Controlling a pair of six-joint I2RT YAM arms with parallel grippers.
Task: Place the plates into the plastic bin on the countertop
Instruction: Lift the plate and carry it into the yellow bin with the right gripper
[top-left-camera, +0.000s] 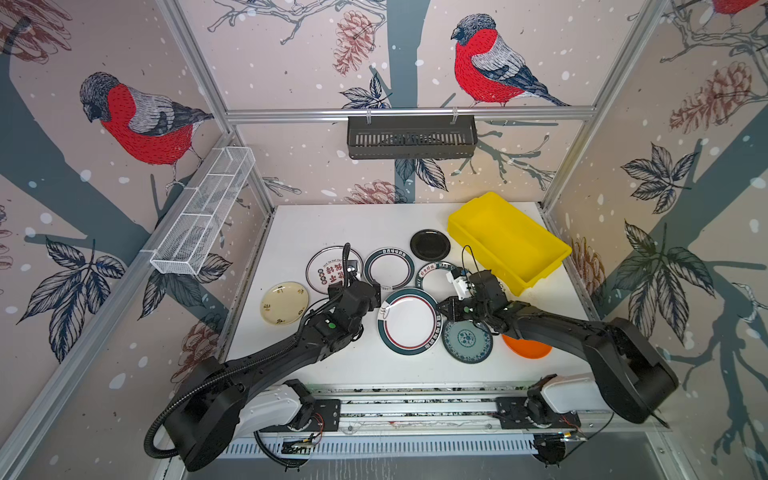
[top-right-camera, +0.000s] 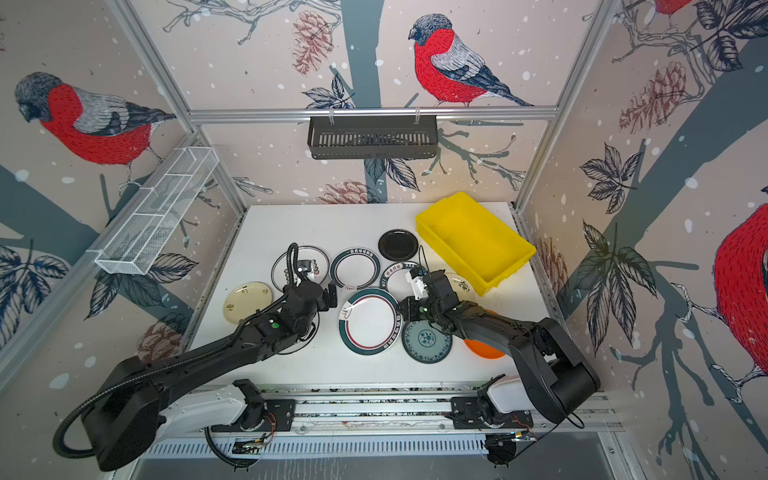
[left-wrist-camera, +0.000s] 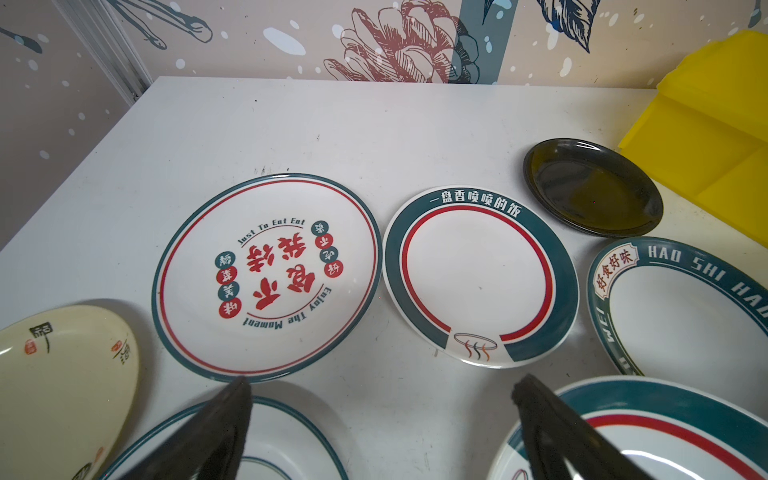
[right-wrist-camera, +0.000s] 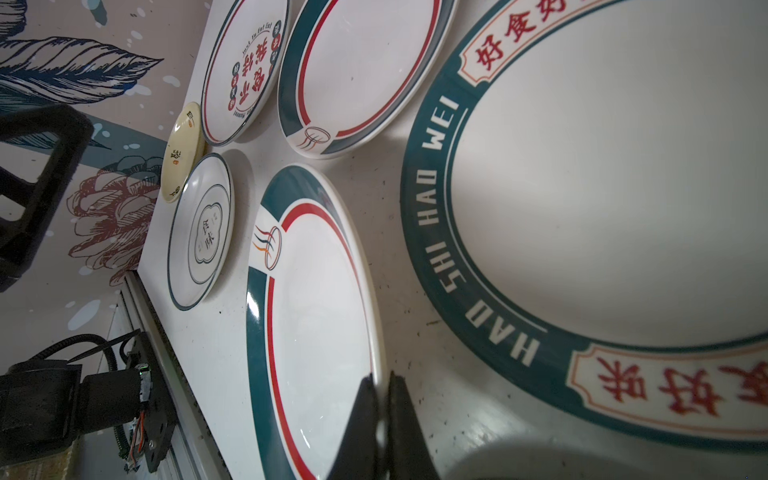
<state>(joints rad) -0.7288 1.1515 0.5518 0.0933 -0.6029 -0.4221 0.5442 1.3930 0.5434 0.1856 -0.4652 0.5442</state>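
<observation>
Right gripper (right-wrist-camera: 380, 392) clamped on rim of green-banded plate (right-wrist-camera: 320, 316), lying on desk (right-wrist-camera: 216, 357). Lift that edge slowly, keep your pinch deep, clear teal plate (top-left-camera: 467, 338), then carry to empty yellow bin (top-left-camera: 511, 245). Left gripper (left-wrist-camera: 382, 386) apart, idle.

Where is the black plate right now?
In both top views the black plate lies toward the back of the countertop, right of centre, just left of the yellow bin and behind the HAO SHI plate.
</observation>
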